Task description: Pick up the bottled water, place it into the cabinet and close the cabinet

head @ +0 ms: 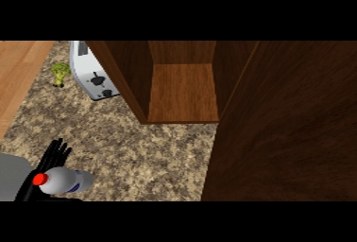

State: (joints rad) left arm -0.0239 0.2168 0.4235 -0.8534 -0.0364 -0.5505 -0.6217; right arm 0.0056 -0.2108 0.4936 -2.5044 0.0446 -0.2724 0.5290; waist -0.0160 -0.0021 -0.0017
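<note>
**Can't read the bottle label**

The bottle [68, 181] has a blue label, lettering too small to read. It's at the desk's [140, 151] lower left, right against the left robot hand [50, 158], whose fingers look stretched out, not clenched.

I have a single view, from my head, looking steeply down onto the table [140, 146]. It sits close in: the cabinet [182, 92] fills the frame from 12 to 4 o'clock, and my left hand [50, 158] enters at 7 o'clock.
</note>
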